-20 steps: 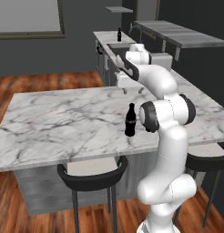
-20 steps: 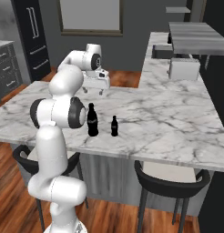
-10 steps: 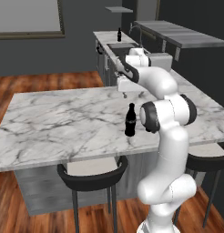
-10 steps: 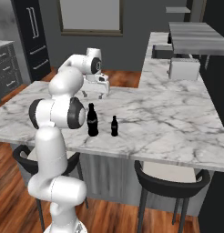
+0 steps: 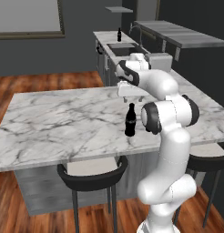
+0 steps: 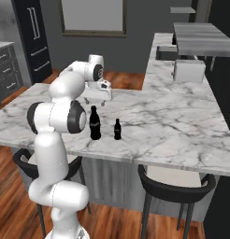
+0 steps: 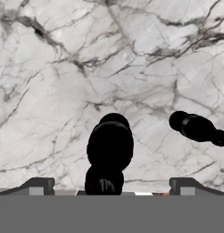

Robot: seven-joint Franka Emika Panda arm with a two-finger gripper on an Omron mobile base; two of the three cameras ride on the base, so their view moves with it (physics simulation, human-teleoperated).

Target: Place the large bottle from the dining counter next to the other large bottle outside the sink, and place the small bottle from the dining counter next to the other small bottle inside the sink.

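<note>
Two black bottles stand on the white marble dining counter near its front edge. The large bottle is on the left, the small bottle a little to its right. My gripper hovers open over the counter just behind the large bottle, pointing down. From the hand, the large bottle shows top-down between the finger tips and the small bottle lies off to the right. The other large bottle stands on the far counter beside the sink. The other small bottle is hidden.
A grey box-shaped appliance sits on the counter arm that runs toward the sink. Black stools stand under the counter's front edge. My own arm rises close beside the bottles.
The gripper has come down a little and drifted toward the large bottle. The bottles have not moved and the jaws have stayed open.
</note>
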